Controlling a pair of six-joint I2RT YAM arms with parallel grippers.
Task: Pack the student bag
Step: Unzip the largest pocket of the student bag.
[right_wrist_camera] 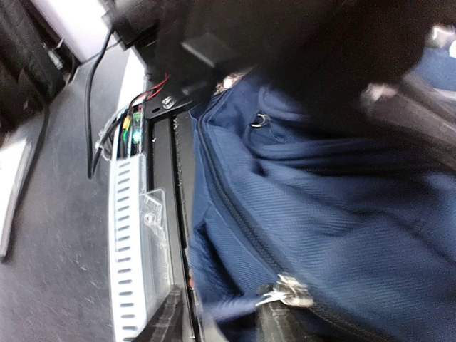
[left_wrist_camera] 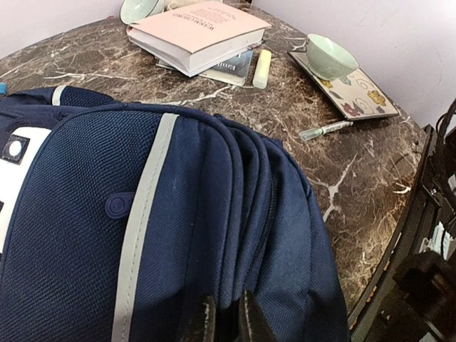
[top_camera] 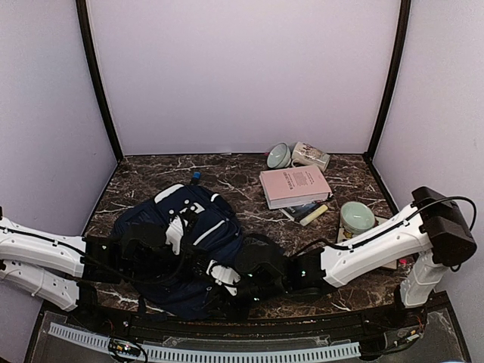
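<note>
The student bag (top_camera: 189,238) is a navy backpack with grey-white stripes, lying at the near left of the marble table. In the left wrist view it (left_wrist_camera: 185,214) fills most of the frame. My left gripper (left_wrist_camera: 226,322) is shut on a fold of its fabric beside a zip line. My right gripper (top_camera: 238,278) is at the bag's near right edge. In the right wrist view its fingers (right_wrist_camera: 167,320) stand apart, so the right gripper (right_wrist_camera: 224,324) is open. The metal zipper slider (right_wrist_camera: 288,292) rests against the right-hand finger, with a blurred blue tab in the gap.
A pink book (top_camera: 293,185) lies at the back right with a yellow marker (top_camera: 314,215) beside it. A green bowl (top_camera: 355,217) sits on a patterned tray (left_wrist_camera: 363,92), with a pen (left_wrist_camera: 324,130) nearby. Another bowl (top_camera: 278,156) and a mug (top_camera: 310,156) stand by the back wall. The perforated rail (right_wrist_camera: 132,242) runs along the table's near edge.
</note>
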